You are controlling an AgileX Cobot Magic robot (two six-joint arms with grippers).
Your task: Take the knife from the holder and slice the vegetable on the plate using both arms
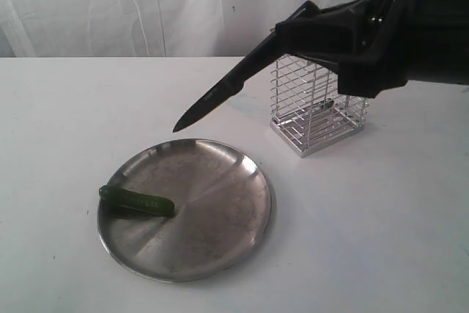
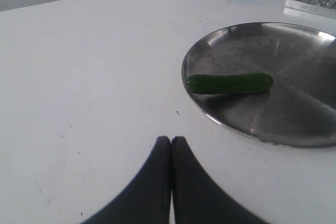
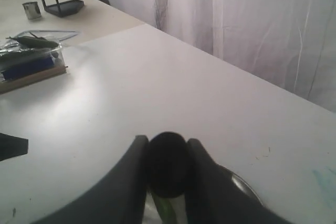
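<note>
right end effector (image 1: 293,31) grips knife (image 1: 220,97) | tip points down-left at vegetable (image 1: 137,201) lying sideways | left end effector (image 2: 171,141) shut, empty

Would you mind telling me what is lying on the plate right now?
Only the vegetable lies on the plate, near its rim; the patch under it is hidden. The knife hangs above in the right gripper.

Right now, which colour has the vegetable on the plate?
Dark glossy green vegetable, clearest in the left wrist view.
</note>
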